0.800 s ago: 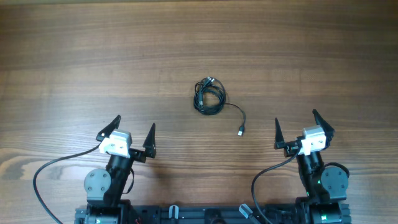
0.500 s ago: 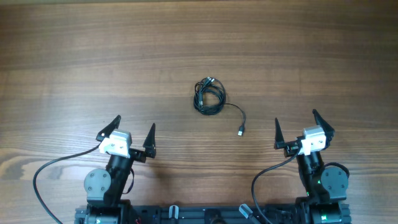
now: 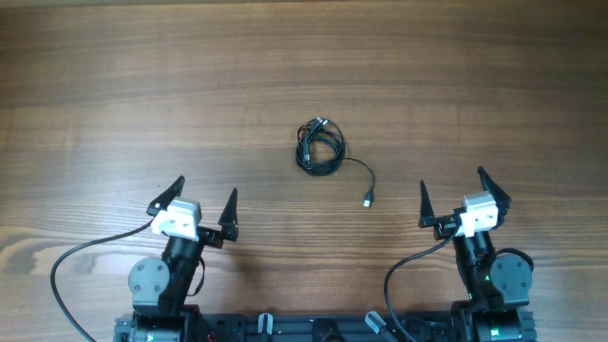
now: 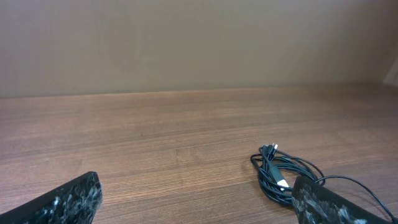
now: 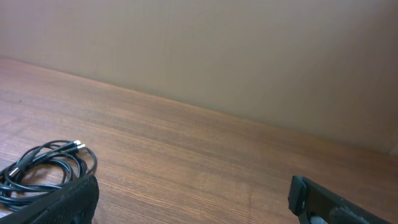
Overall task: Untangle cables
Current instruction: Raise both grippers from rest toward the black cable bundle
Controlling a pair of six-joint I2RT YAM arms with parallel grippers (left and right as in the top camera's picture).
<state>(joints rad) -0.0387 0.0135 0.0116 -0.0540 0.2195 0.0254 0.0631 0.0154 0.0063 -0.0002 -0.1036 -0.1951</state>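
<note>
Fingers [image 3: 230, 211] of left gripper [image 3: 205, 187] spread wide, nothing held. Right gripper [image 3: 452, 179] likewise: jaws wide apart, nothing between them. Both sit at near edge of scene, well apart, tips pointing far.

Cables [image 3: 320, 147] lie bunched in a small loose coil on the table [image 3: 114, 95], farther out than both grippers and roughly between them. One strand trails right and near from the coil to a small plug [image 3: 368, 200], which lies closer to the right gripper. No finger touches any cord.

Surface: brown wood, grain running left to right. Wrist views show its far edge meeting a plain beige wall [image 4: 186, 43].

Bare wood shows on every side of the coil.
</note>
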